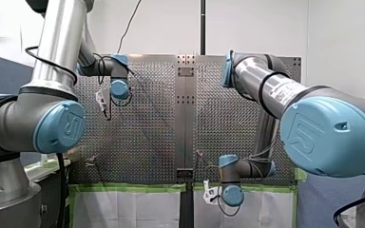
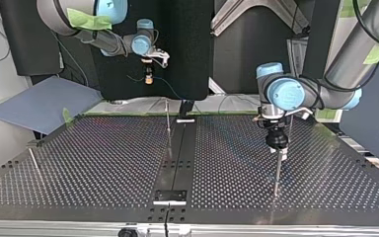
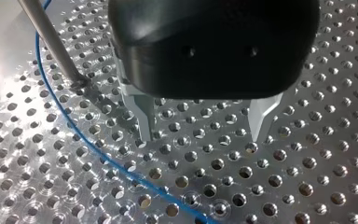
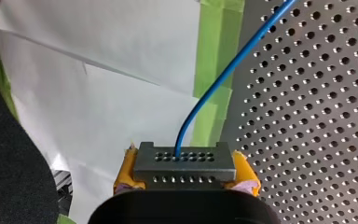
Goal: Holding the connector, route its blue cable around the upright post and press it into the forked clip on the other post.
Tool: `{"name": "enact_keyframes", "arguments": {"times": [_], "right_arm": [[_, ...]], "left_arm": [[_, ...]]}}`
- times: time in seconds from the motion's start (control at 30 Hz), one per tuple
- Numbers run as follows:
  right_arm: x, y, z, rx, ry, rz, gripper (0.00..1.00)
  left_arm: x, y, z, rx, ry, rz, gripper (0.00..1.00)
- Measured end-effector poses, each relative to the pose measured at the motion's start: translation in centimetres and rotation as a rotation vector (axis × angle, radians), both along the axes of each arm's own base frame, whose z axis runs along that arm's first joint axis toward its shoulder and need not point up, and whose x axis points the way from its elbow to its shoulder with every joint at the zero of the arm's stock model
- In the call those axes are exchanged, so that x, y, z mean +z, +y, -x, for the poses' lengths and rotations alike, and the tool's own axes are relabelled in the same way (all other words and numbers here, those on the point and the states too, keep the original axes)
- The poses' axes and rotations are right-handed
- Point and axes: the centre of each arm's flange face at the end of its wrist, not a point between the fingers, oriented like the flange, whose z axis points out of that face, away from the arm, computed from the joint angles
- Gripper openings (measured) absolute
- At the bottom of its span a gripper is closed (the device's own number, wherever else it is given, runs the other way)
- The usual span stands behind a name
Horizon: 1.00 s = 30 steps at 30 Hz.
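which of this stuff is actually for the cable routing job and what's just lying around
For the job: connector in my right claw, blue cable, upright post, my left claw open beside it.
Just lying about: green tape, white paper, blue sheet.

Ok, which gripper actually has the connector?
My right gripper: it is shut on the grey connector, blue cable leaving it. My left gripper is open, empty.
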Motion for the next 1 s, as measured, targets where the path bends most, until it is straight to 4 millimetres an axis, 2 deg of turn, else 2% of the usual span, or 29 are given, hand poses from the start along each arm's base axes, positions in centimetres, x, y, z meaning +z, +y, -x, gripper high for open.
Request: {"name": "enact_keyframes", "arguments": {"times": [0.5, 0.7, 1.0], "right_arm": [[-0.2, 0.1, 0.5, -0.025, 0.034, -0.009, 0.00], [1.4, 0.0, 0.4, -0.032, 0.048, -0.008, 0.00], [4.9, 0.3, 1.4, -0.062, 0.031, 0.032, 0.00]], "left_arm": [[-0.1, -0.5, 0.3, -0.002, 0.008, 0.000, 1.00], [-0.1, -0.7, 0.4, 0.007, 0.012, 0.000, 1.00], [-0.2, -0.8, 0.5, 0.007, 0.015, -0.001, 1.00]]}}
